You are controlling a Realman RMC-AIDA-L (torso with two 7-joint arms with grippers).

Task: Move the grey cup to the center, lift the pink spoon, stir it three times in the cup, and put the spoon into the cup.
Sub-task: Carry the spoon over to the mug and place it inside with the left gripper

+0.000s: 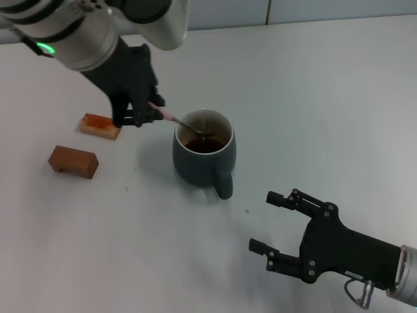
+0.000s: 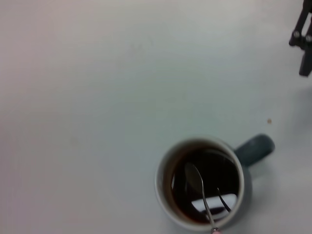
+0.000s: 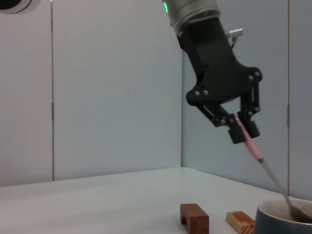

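The grey cup [image 1: 203, 156], a rounded dark grey-teal ceramic mug with a pale inner wall and dark brown liquid, stands near the middle of the pale worktop [image 1: 313, 98], its stubby handle turned toward us. We see the pink spoon [image 1: 186, 124], thin, with a silver metal bowl and a pale pink handle, slanting down over the rim with its bowl above the liquid.

The left gripper [image 1: 154, 111] has its jaws clamped on the very end of the pink handle, just beside the cup on its far left side, so we judge the stirring step to be in hand.

Here is what worries us. The grip sits far out on a slim handle, so the spoon could pivot or slip if the bowl drags against the cup's wall. A wide sweep could push the rim and shift or tip the cup, and the liquid looks high enough to slop over. Letting go from this slant, the spoon might tip out instead of settling against the rim.

The left arm reaches down from the upper left, its wrist angled toward the cup. The right gripper [image 1: 285, 225] hangs low at the near right, jaws apart, well clear of the cup. Two brown wooden blocks [image 1: 73, 161] lie on the left.
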